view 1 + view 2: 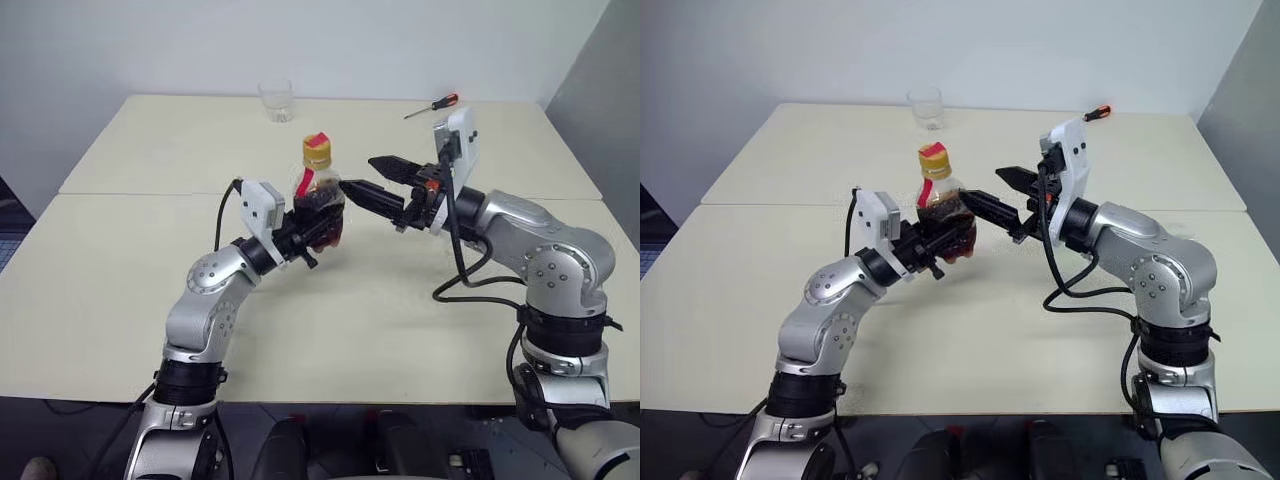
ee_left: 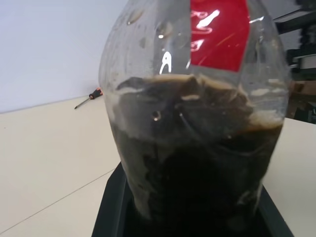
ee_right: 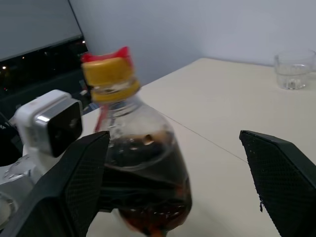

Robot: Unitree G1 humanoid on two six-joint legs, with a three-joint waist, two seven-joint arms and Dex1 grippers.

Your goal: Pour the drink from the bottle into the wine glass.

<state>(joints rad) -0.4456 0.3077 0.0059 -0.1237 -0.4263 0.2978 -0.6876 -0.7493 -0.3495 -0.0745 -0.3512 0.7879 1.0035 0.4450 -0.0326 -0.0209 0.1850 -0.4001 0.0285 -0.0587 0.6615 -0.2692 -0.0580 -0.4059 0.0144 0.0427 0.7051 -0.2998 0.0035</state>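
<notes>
— How are the arms set?
— Both raised over the counter [image 1: 150,300]. The left tool [image 1: 318,228] is clamped on the bottle's [image 1: 318,195] round body, holding it upright in the air. The right tool [image 1: 375,180] points at it from beside, fingers spread wide, one nearly at the bottle.
— And the bottle?
— Yellow cap [image 3: 107,74] on, red label, dark foamy drink [image 2: 197,168] filling the lower half. A tumbler [image 1: 277,100] and a screwdriver [image 1: 433,105] lie far back.

Bottle [image 1: 318,200]: clear, round-bodied, red label, yellow cap on, upright above the bench [image 1: 150,290]. Dark drink [image 2: 197,168] fills its lower body, foam on top.
</notes>
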